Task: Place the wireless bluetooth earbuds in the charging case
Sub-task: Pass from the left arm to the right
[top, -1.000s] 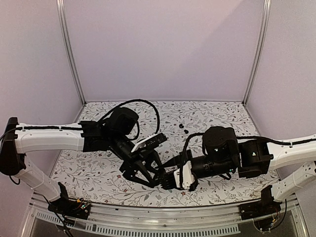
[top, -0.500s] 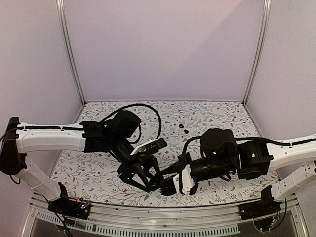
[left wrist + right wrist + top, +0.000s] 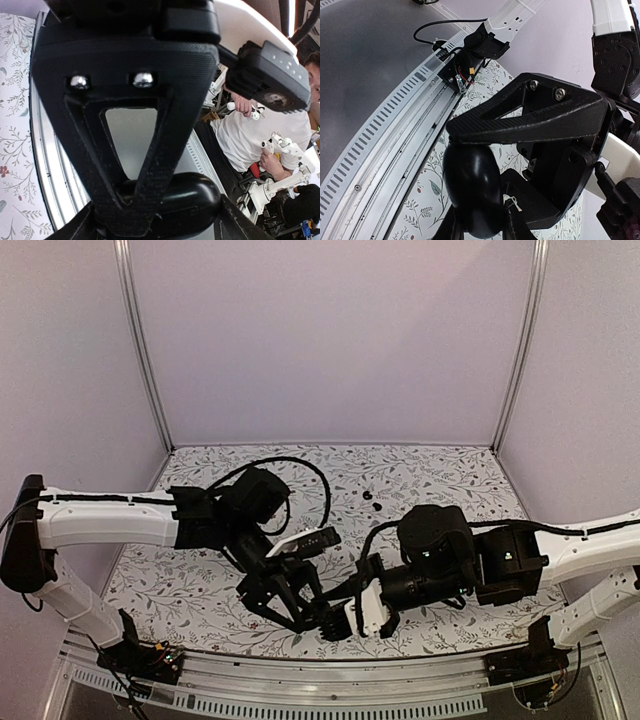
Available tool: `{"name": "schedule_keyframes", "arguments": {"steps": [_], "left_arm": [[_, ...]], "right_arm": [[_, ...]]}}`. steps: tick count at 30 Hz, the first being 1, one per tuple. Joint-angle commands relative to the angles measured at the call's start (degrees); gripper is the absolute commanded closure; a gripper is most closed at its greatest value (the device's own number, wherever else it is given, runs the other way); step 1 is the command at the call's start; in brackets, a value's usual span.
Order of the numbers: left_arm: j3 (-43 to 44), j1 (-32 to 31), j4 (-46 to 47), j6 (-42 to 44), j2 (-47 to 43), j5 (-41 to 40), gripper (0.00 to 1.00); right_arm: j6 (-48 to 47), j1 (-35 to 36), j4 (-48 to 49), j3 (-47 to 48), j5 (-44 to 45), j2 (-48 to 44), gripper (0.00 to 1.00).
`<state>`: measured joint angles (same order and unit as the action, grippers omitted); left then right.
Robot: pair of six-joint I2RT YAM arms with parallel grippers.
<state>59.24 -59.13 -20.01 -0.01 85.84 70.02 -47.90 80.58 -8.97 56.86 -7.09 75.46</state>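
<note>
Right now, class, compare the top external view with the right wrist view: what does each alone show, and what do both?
Only the top view: the two earbuds lying on the floral table. Only the right wrist view: the black oval case between the fingers of the right gripper. Both: the table and the metal rail along its near edge.

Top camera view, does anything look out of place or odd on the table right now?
The two tiny black rounded earbuds lie loose mid-table, apart from the glossy black oval case, which the left gripper and right gripper both clasp near the front edge. Nothing looks spilled or damaged.
</note>
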Motion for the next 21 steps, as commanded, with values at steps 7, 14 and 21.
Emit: {"name": "schedule_keyframes", "arguments": {"steps": [7, 14, 21], "left_arm": [[1.4, 0.0, 4.5, 4.2, -2.7, -6.8, 0.36], [-3.1, 2.0, 9.4, 4.5, -10.9, -13.8, 0.06], [-9.8, 5.0, 13.3, 6.2, -25.3, -32.8, 0.0]], "right_arm": [[3.5, 1.0, 2.1, 1.7, -1.2, 0.5, 1.0], [6.7, 0.5, 3.7, 0.6, 0.5, -0.1, 1.0], [15.6, -7.1, 9.2, -4.4, -3.0, -3.2, 1.0]]}}
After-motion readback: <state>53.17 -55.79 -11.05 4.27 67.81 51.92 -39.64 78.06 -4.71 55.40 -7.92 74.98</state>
